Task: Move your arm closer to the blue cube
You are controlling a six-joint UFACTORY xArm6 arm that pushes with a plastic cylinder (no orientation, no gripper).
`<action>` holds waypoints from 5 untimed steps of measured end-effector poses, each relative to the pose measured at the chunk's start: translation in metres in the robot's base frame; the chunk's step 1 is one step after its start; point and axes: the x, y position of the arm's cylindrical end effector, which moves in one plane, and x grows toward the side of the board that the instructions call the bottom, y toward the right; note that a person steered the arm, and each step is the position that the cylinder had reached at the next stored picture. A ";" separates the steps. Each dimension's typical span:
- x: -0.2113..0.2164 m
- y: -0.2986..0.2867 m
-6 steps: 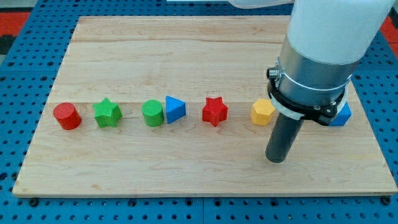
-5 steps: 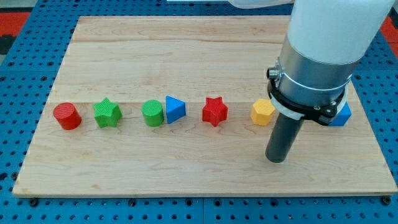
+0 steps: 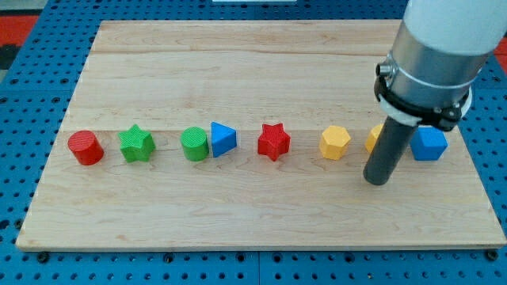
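The blue cube [image 3: 429, 144] sits on the wooden board [image 3: 238, 71] at the view's right, at the end of a row of blocks. My tip [image 3: 378, 180] rests on the board below and to the left of the cube, a short gap away. A second yellow block [image 3: 375, 138] lies just left of the cube, mostly hidden behind my rod; its shape cannot be made out.
The row runs leftward from a yellow hexagon [image 3: 335, 142] through a red star [image 3: 273, 142], a blue triangle [image 3: 223, 138], a green cylinder [image 3: 192, 144] and a green star [image 3: 136, 144] to a red cylinder [image 3: 85, 148]. Blue pegboard surrounds the board.
My tip has moved to the right and slightly up, closer to the blue cube. The arm now uncovers most of the cube and part of a second yellow block. No block has moved.
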 end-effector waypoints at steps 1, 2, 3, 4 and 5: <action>0.034 0.011; 0.014 0.022; 0.013 0.079; 0.001 0.087; -0.009 0.082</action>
